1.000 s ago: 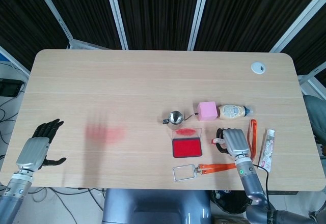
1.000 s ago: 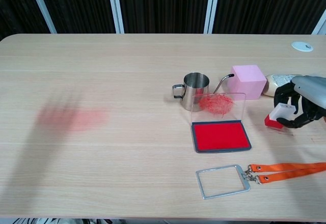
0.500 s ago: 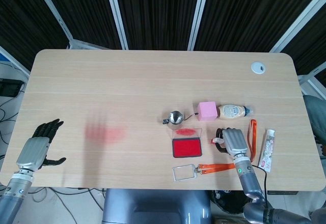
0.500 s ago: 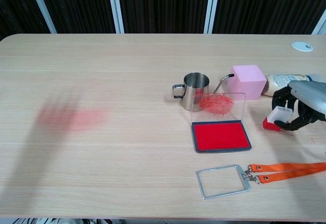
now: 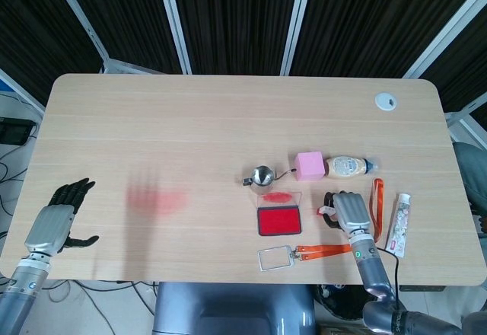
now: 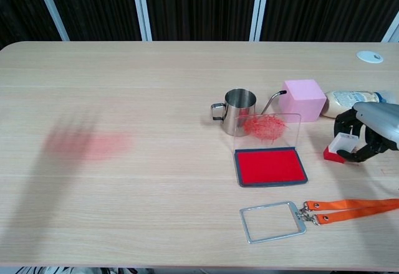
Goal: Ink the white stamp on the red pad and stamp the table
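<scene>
Gripping the white stamp [image 6: 341, 146] snugly in the right hand [image 6: 368, 134], keeping it low by the table, beside the red pad [image 6: 270, 166]; left hand [image 5: 55, 221] resting open.

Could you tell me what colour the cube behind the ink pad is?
The cube is pink, clearest in the chest view.

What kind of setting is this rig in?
Probably a lab or office test station: a light wooden desk with a round white cable grommet, black slatted panels on grey metal frames behind it, and loose cables on the floor beside it.
</scene>
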